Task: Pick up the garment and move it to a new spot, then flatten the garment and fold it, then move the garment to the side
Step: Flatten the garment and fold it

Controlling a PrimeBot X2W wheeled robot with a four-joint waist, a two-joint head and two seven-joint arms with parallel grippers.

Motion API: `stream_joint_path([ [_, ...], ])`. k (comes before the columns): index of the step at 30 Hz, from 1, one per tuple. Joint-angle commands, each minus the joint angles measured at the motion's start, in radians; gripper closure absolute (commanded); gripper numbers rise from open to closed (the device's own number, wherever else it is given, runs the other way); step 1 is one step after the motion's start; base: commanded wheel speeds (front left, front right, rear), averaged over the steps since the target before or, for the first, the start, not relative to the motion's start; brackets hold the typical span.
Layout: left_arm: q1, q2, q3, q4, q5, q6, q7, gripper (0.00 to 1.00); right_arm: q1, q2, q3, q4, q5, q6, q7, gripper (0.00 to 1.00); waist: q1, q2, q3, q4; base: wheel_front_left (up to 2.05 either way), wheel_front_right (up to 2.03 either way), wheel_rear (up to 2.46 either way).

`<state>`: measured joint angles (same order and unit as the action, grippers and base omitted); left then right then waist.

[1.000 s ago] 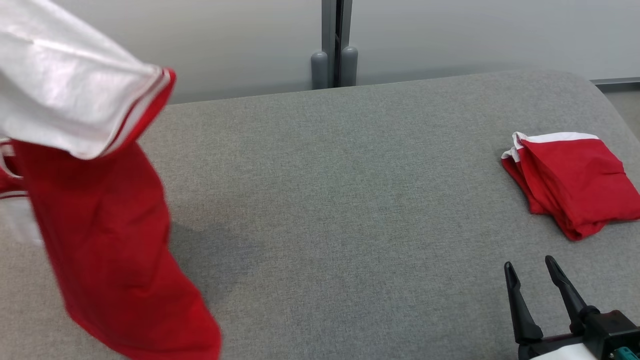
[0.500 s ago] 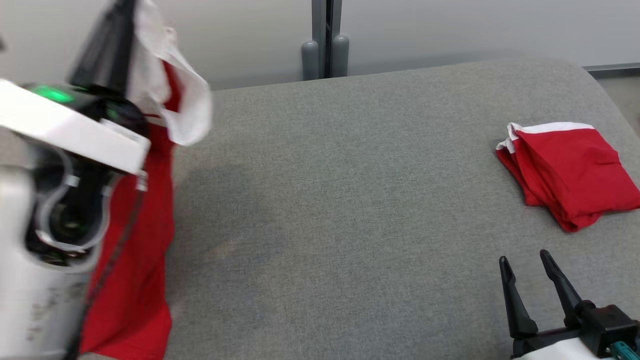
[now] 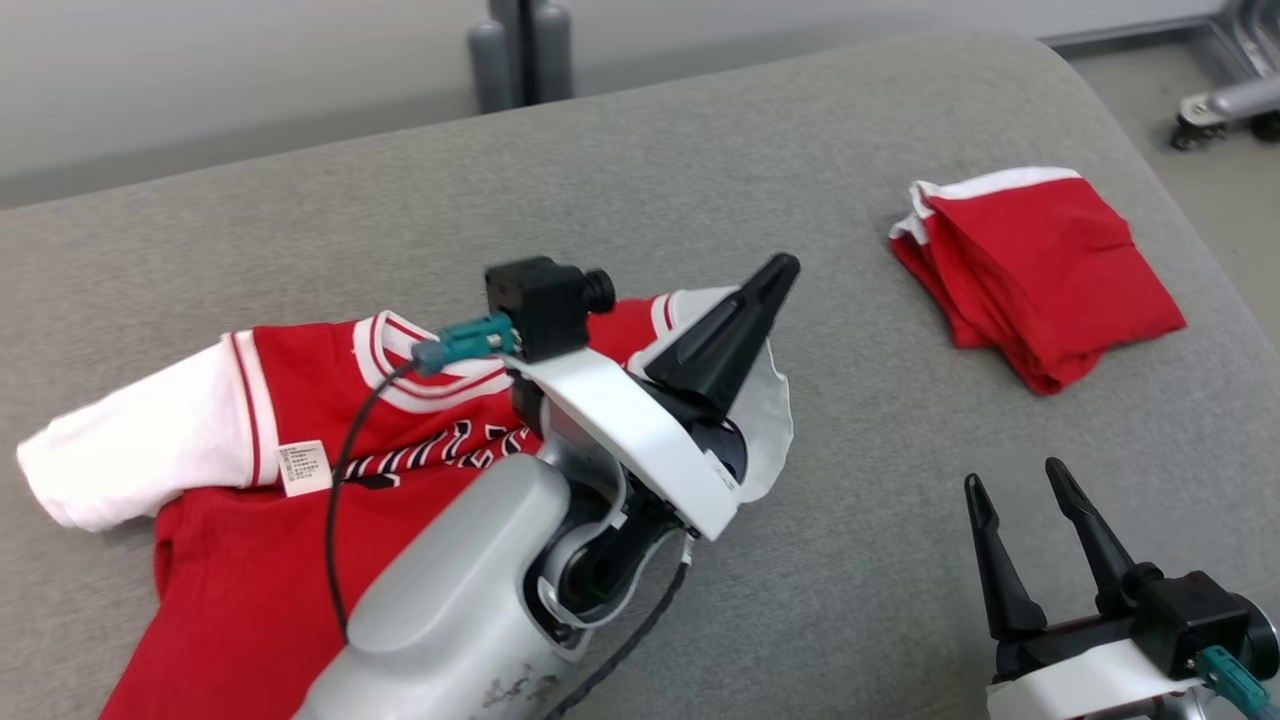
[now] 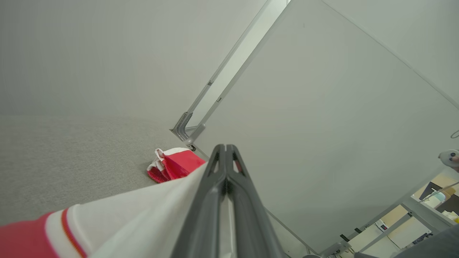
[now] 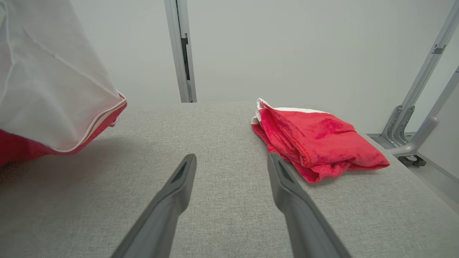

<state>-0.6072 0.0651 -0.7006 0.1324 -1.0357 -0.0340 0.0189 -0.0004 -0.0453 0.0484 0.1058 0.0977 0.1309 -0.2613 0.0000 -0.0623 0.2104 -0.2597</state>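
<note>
Shirt point(image 3: 230, 560), lower left of frame: my left claw point(image 3: 783, 270) pinches its white sleeve point(image 3: 768, 420); my right claw point(image 3: 1013, 477), lower right, stands spread.

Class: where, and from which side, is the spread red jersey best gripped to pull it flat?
Probably the cuff of the loose white sleeve of the red jersey with white sleeves, approached from the robot's left: it lies outstretched, opposite the sleeve clamped in the left gripper.
</note>
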Motion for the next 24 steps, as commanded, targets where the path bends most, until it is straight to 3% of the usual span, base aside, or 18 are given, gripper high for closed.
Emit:
stream_joint_path([
  [1, -0.012, -0.007, -0.018, 0.024, -0.005, -0.010, -0.024, 1.00, 0.001, -0.007, -0.003, 0.001, 0.009, 0.000, -0.001, 0.00, 0.0000, 0.0000, 0.026, -0.036, 0.00, 0.00, 0.00],
  [2, -0.006, -0.007, -0.032, 0.047, -0.019, -0.007, -0.043, 0.97, 0.006, -0.007, -0.005, 0.004, 0.010, 0.000, -0.001, 0.00, 0.0000, 0.0000, 0.030, -0.043, 0.00, 0.00, 0.00],
  [3, -0.003, -0.009, -0.057, 0.068, -0.024, -0.009, -0.058, 0.71, 0.009, -0.007, -0.007, 0.005, 0.011, 0.000, -0.001, 0.00, 0.0000, 0.0000, 0.033, -0.048, 0.00, 0.00, 0.00],
  [4, -0.003, -0.013, -0.087, 0.075, -0.033, -0.018, -0.079, 0.28, 0.010, -0.006, -0.005, 0.006, 0.013, 0.000, -0.001, 0.00, 0.0000, 0.0000, 0.037, -0.052, 0.00, 0.00, 0.00],
  [5, -0.001, -0.014, -0.114, 0.085, -0.043, -0.020, -0.096, 0.00, 0.010, -0.007, -0.006, 0.007, 0.016, 0.000, -0.001, 0.00, 0.0000, 0.0000, 0.039, -0.055, 0.00, 0.00, 0.00],
  [10, 0.011, -0.012, -0.243, 0.112, -0.020, -0.031, -0.122, 0.00, 0.019, -0.007, -0.021, 0.003, 0.022, 0.000, -0.001, 0.00, 0.0000, 0.0000, 0.041, -0.042, 0.00, 0.00, 0.00],
  [14, 0.042, 0.024, -0.263, 0.061, -0.009, -0.040, -0.133, 0.00, 0.024, -0.007, -0.036, 0.003, 0.015, 0.000, -0.001, 0.00, 0.0000, 0.0000, 0.027, -0.009, 0.00, 0.00, 0.00],
  [18, 0.089, 0.115, -0.219, -0.036, 0.003, -0.004, -0.169, 0.00, 0.028, -0.007, -0.044, 0.001, 0.008, 0.000, -0.001, 0.00, 0.0000, 0.0000, 0.013, 0.023, 0.00, 0.00, 0.00],
  [24, 0.198, 0.313, -0.092, -0.135, 0.004, 0.109, -0.224, 0.00, 0.036, -0.007, -0.053, 0.002, -0.002, 0.000, -0.001, 0.00, 0.0000, 0.0000, -0.007, 0.060, 0.00, 0.00, 0.00],
])
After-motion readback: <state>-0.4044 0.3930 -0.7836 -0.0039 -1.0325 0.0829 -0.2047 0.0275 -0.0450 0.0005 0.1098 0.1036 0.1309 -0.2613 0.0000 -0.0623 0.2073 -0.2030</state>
